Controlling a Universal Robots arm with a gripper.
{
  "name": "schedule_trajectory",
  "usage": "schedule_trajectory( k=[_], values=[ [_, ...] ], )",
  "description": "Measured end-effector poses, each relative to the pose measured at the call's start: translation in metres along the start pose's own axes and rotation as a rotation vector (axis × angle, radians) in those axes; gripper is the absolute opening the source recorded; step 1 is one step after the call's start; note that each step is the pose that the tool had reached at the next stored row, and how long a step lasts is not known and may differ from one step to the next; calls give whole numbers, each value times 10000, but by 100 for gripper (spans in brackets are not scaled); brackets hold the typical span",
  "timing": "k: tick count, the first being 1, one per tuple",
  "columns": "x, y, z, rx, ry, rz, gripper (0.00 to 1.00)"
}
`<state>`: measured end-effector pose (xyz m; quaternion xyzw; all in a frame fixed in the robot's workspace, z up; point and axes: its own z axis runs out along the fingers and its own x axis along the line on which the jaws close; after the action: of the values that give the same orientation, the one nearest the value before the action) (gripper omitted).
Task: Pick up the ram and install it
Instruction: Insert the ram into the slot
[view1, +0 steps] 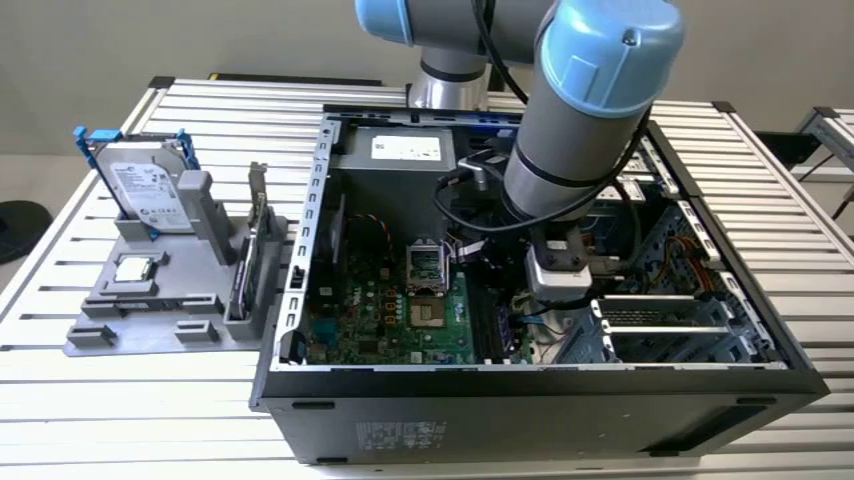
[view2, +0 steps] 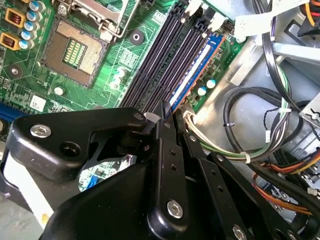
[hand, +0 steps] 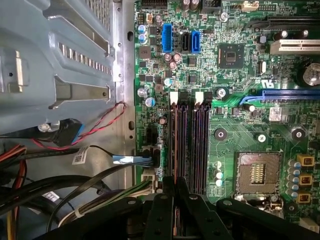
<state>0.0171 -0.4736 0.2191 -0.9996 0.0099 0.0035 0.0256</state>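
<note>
A slatted table (view1: 80, 400) fills the exterior view, with bare slats along the lower edge and in the lower left. An open black case (view1: 534, 410) lies on it, taking up the centre and the exterior view's right. The arm (view1: 581, 130) comes down from the upper centre of the frame into the case opening. It stands between the case's back wall and the drive cage (view1: 667, 320) at the lower right, with little free room on the cage side.

The green board (view1: 400, 310) covers the case floor left of the arm, and the space above it is open. On the exterior view's left, right beside the case, sits a grey stand (view1: 147, 320). It holds a hard drive (view1: 140, 190) upright and a card (view1: 254, 250) on edge near the case wall.

In the second wrist view, thick cables (view2: 260, 125) crowd the bare metal just beside the board's edge, close to the gripper (view2: 170, 112).

The ram (view2: 196, 67) stands in the memory slot nearest that board edge, parallel to the empty dark slots (view2: 160, 65) beside it. The socket (view2: 75, 50) lies beyond them.

The black fingers (view2: 162, 107) are drawn narrow and clenched on the ram's near end. In the first wrist view they straddle the same slot (hand: 175, 145) at the gripper tip (hand: 175, 184).
</note>
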Motion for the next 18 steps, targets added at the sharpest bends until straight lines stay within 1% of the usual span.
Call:
schedule_trajectory(
  k=[6,10,18],
  values=[
    [0,-8,20,3,1,0,0],
    [-1,-8,20,-5,-12,2,0],
    [6,0,20,-7,-93,4,0]
  ],
)
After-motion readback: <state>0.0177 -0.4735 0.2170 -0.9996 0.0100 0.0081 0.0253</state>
